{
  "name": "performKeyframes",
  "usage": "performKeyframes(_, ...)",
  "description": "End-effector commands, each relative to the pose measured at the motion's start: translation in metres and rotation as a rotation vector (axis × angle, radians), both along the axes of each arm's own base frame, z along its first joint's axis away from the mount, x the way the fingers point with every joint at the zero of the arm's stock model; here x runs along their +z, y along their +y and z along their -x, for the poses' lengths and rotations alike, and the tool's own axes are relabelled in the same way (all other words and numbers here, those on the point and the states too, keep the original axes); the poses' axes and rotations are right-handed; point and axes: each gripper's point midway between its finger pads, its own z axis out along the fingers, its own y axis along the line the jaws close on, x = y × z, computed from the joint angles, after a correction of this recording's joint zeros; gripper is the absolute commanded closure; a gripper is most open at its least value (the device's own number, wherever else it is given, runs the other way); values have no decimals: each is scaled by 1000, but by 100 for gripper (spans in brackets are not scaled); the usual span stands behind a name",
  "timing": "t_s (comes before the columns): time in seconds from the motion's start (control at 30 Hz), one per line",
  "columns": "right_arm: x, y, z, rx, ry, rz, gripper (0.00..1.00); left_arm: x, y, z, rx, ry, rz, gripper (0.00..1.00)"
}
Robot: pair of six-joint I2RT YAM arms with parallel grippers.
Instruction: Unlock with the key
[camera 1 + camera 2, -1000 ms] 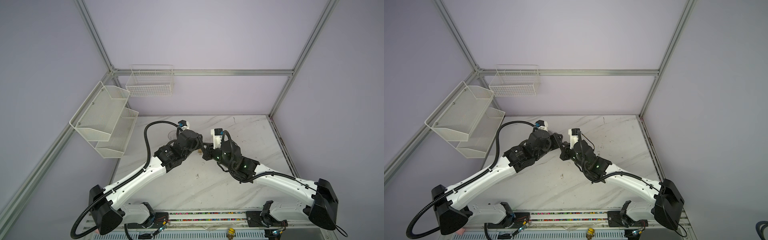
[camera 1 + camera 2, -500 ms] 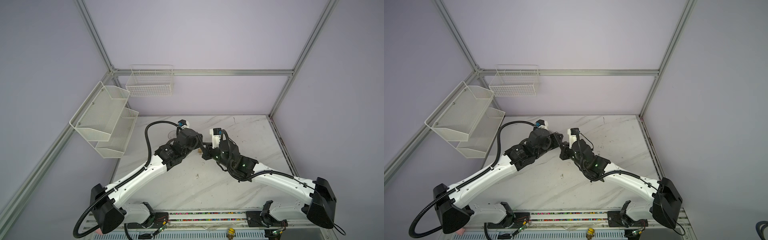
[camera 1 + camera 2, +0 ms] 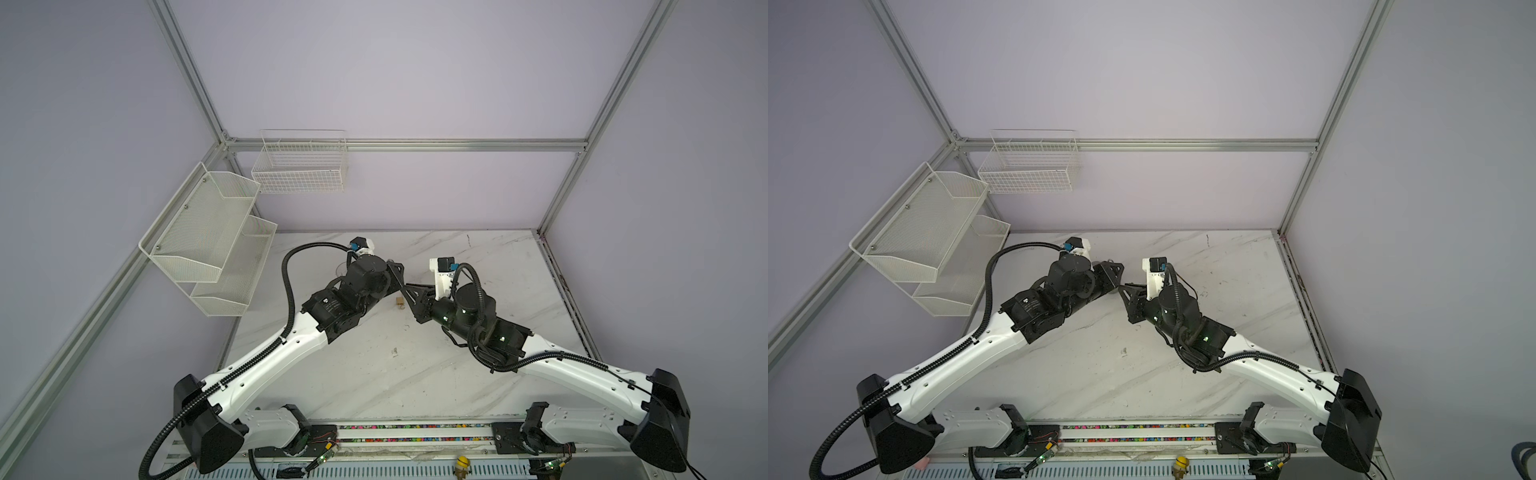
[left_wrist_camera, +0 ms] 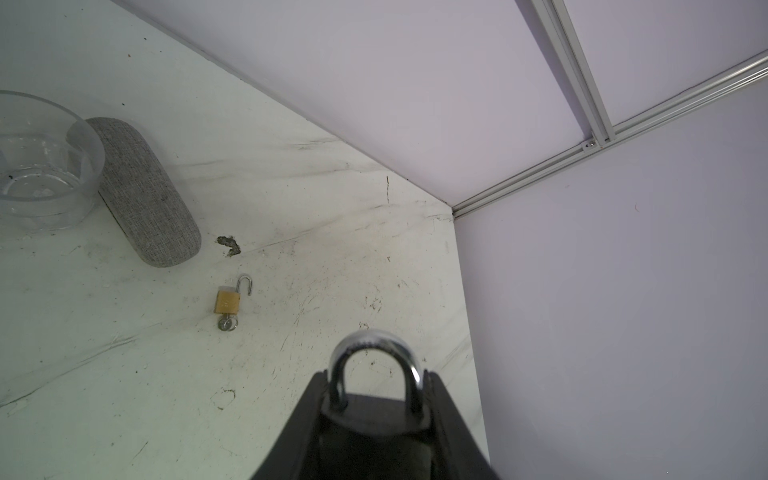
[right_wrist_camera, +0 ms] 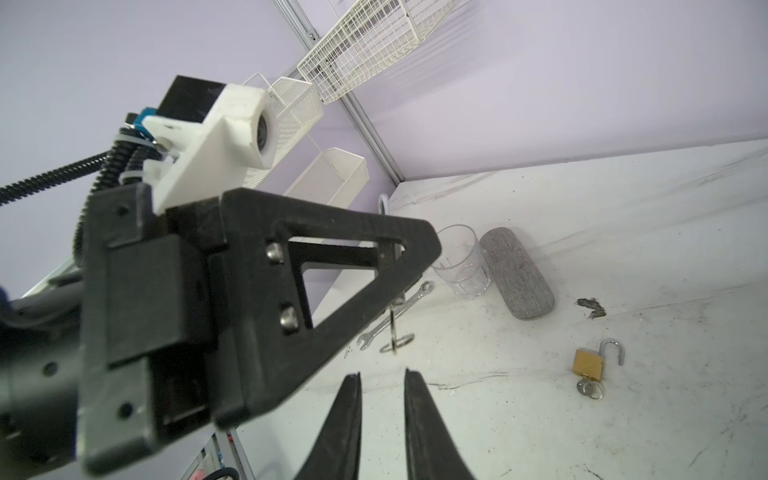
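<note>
My left gripper (image 4: pixel 376 378) is shut on a black padlock (image 4: pixel 374 419), and the silver shackle (image 4: pixel 374 345) sticks out past the fingertips with both legs in the body. In the right wrist view a key (image 5: pixel 393 324) with a ring (image 5: pixel 399 343) hangs from under the left gripper's finger (image 5: pixel 257 291). My right gripper (image 5: pixel 382 374) sits just short of that key, jaws parted with nothing between them. In both top views the two grippers (image 3: pixel 399 282) (image 3: pixel 1121 286) meet tip to tip over the middle of the table.
A small brass padlock (image 4: pixel 227 301) (image 5: pixel 589 365) lies on the table (image 4: pixel 124 395), its shackle open and a key in it. Behind it are a grey case (image 4: pixel 141 191), a clear glass (image 4: pixel 41 166) and a wrench (image 5: pixel 411 299). White wire baskets (image 3: pixel 208 232) hang on the left wall.
My right gripper's jaws have parted and no longer hold the key, which now hangs from the padlock. Both arms have barely moved.
</note>
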Motion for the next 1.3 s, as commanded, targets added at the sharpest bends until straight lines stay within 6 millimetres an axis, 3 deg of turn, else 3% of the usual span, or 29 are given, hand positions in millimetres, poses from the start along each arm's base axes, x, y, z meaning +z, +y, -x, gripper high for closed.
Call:
performKeyframes(0.0, 4, -5, 4, 5, -4, -68, 76, 28, 7, 1, 30, -59, 96, 100)
performKeyframes(0.37, 33, -3, -2, -11, -87, -171, 77, 28, 6, 4, 20, -54, 118, 100)
performKeyframes(0.73, 30, 7, -12, -27, -73, -164, 79, 26, 1, 3, 8, -49, 124, 100)
performKeyframes(1.1, 35, 3, -15, -57, -85, -164, 80, 26, 1, 2, 9, -50, 124, 100)
performKeyframes(1.27, 33, 8, -16, -43, -80, -160, 85, 27, -1, 2, 3, -49, 130, 100)
